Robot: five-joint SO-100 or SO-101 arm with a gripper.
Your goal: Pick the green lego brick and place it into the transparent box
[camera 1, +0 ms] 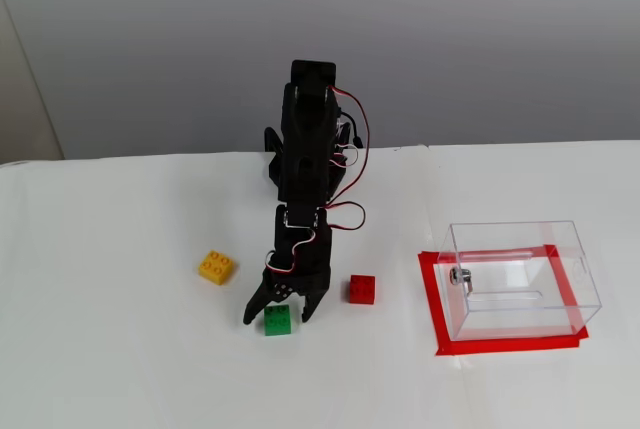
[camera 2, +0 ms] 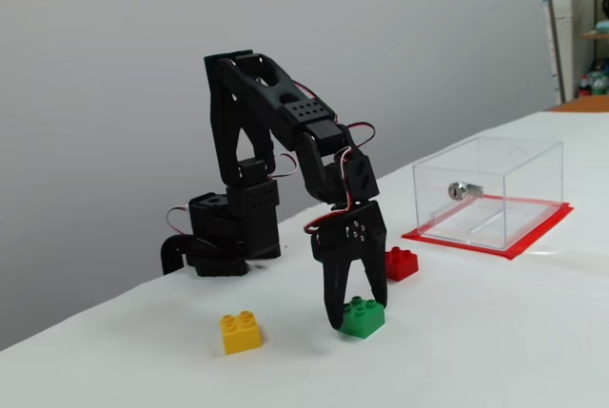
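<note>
The green lego brick [camera 1: 278,320] sits on the counter [camera 1: 120,369] between the fingers of the spread claw [camera 1: 281,315]. An uneven closing could nudge it sideways, away from the transparent box [camera 1: 520,279].

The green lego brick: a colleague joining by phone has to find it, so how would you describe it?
Start at the black arm on the white table and follow it down to its pincer. The green lego brick sits on the table between the open fingers. It is the only green piece; the yellow brick and the red brick lie clear on either side.
</note>
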